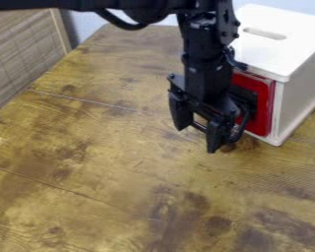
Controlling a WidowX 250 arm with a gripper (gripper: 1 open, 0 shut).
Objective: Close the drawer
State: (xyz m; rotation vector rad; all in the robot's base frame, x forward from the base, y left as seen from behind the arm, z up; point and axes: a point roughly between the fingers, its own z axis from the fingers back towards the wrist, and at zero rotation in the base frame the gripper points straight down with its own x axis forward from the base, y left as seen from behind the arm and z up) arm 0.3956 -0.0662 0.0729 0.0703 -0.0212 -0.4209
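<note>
The red drawer [256,98] sits in the front face of a white box [289,49] at the upper right. Its black plate and loop handle are mostly hidden behind my gripper. My gripper [204,131] hangs straight down right in front of the drawer, fingers [223,137] spread apart and empty, tips close to the table. The drawer front looks nearly flush with the box, though how far out it stands is hard to tell.
A worn wooden table [82,167] fills the view. A woven panel [19,54] stands along the far left edge. The white box has a slot on top [264,32].
</note>
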